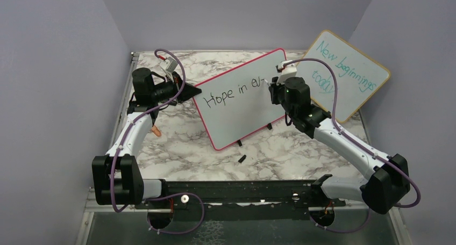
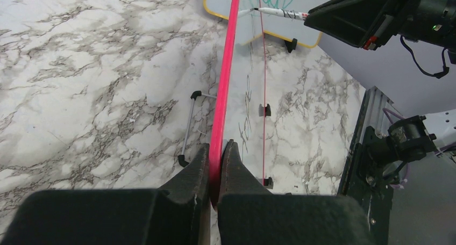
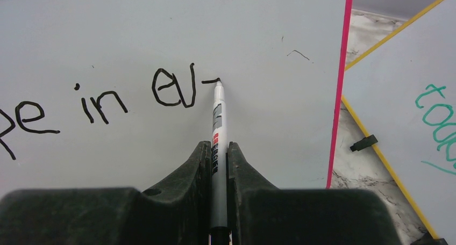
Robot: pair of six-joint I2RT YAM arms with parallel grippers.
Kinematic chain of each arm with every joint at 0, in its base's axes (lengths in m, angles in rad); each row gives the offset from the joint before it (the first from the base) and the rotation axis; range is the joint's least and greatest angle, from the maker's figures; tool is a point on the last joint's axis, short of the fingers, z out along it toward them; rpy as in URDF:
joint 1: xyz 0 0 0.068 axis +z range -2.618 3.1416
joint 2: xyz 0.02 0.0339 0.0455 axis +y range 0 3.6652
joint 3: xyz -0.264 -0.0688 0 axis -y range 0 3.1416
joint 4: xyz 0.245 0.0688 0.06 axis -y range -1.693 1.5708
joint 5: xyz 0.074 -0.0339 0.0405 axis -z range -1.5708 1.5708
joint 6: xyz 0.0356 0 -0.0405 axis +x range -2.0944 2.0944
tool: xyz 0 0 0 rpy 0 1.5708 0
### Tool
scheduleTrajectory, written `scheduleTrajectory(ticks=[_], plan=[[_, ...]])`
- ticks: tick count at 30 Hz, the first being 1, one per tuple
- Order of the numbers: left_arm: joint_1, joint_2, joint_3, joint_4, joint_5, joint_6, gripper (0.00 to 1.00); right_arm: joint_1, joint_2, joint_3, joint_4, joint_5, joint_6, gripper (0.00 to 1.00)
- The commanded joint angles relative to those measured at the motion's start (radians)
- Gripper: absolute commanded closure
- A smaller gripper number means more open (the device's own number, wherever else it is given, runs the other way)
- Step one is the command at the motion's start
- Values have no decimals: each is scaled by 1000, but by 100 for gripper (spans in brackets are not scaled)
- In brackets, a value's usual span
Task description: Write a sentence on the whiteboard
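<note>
Two-and-a-half words stood written; right gripper pinched the marker against the whiteboard, left gripper clamped its nine-o'clock edge; next, probably, "every"'s second e.

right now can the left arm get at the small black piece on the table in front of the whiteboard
Probably not: the left claw is shut on the whiteboard's pink edge. The small black piece lies uncovered on the table, so it looks reachable only if that claw lets go.
</note>
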Motion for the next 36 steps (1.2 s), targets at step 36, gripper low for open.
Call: scheduleTrajectory(ticks=[36], plan=[[-11,44,-32,-115,-70,165,100,-8,25,36,85,-78,-10,99]])
